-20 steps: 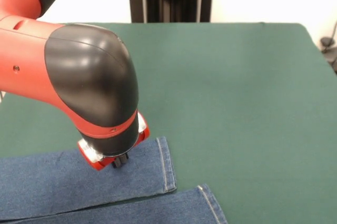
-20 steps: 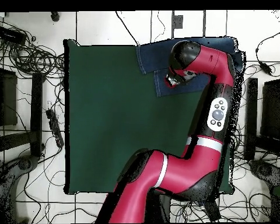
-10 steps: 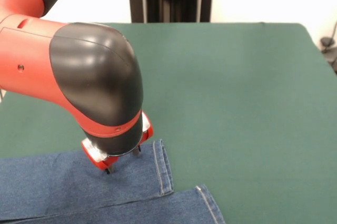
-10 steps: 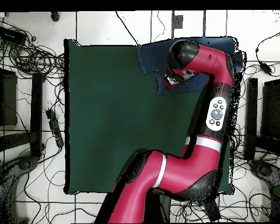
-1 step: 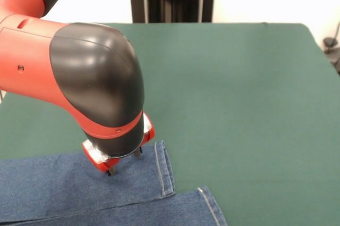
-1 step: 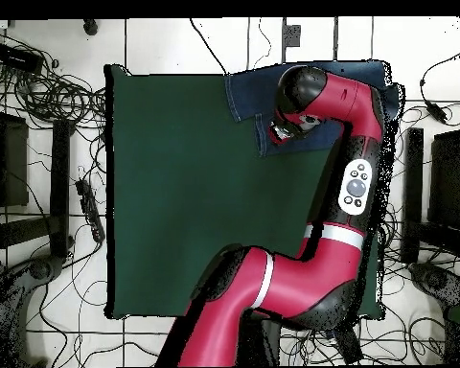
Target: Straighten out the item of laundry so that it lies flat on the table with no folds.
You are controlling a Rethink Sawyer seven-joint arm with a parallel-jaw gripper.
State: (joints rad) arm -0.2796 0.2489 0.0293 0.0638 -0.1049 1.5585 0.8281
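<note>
The jeans (image 5: 79, 191) lie at the near left corner of the green table (image 5: 239, 103), two leg hems side by side, and my claw (image 5: 124, 163) hangs open just over the farther leg, near its hem.

Front view: set low and close at one long side of the table (image 5: 239, 103), facing across the green cloth toward a dark stand; arm (image 5: 79, 77) fills the left foreground. Overhead view: high above, looking straight down, taking in the whole table (image 6: 176, 192), cabled floor around it, and the full arm (image 6: 310, 268). Shared by both: tabletop, arm's wrist, jeans (image 5: 53, 189) (image 6: 243, 96) at the table edge.
</note>
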